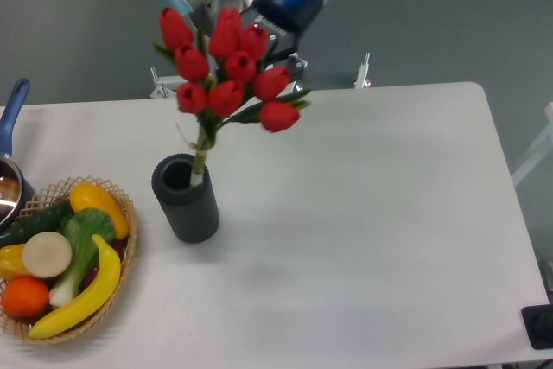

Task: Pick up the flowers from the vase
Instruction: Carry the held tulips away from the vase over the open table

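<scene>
The flowers (pixel 226 71) are a bunch of red tulip buds with green leaves, leaning up and to the right. Their thin stems (pixel 201 149) hang above the mouth of the black ribbed vase (pixel 187 200), which stands upright left of the table's centre. The pale stem end is clear of the mouth. My gripper (pixel 278 60) comes down from the top, its dark fingers reaching in behind the upper right buds. It looks shut on the bunch there. The buds hide the fingertips.
A wicker basket (pixel 121 205) with a banana, leek, orange and other produce stands at the front left, close to the vase. A pot with a blue handle (pixel 10 114) is at the left edge. A dark object (pixel 540 326) lies at the front right corner.
</scene>
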`<state>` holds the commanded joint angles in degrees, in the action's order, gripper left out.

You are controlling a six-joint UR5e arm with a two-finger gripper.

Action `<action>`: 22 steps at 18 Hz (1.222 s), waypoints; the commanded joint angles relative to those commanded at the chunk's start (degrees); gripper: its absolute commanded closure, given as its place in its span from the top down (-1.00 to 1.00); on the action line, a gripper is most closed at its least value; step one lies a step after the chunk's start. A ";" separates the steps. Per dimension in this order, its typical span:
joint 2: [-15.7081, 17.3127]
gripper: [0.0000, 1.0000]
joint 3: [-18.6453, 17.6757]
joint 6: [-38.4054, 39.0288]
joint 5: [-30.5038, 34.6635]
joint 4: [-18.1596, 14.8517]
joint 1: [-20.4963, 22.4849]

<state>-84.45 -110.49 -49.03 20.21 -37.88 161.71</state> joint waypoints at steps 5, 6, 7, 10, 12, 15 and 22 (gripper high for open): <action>-2.56 -1.00 2.82 -9.58 11.58 0.00 3.25; -3.34 -1.00 2.56 -12.38 14.22 0.00 3.96; -3.53 -1.00 2.39 -16.50 16.85 -0.09 4.40; -4.05 -1.00 3.09 -19.96 25.55 -0.70 5.63; -6.24 -1.00 3.17 -20.31 31.44 -0.61 5.72; -9.84 -1.00 3.35 -19.97 42.77 -0.79 5.28; -16.70 -0.93 8.79 -18.83 59.49 -9.65 -0.60</action>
<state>-101.15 -101.70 -67.86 79.70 -47.53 161.11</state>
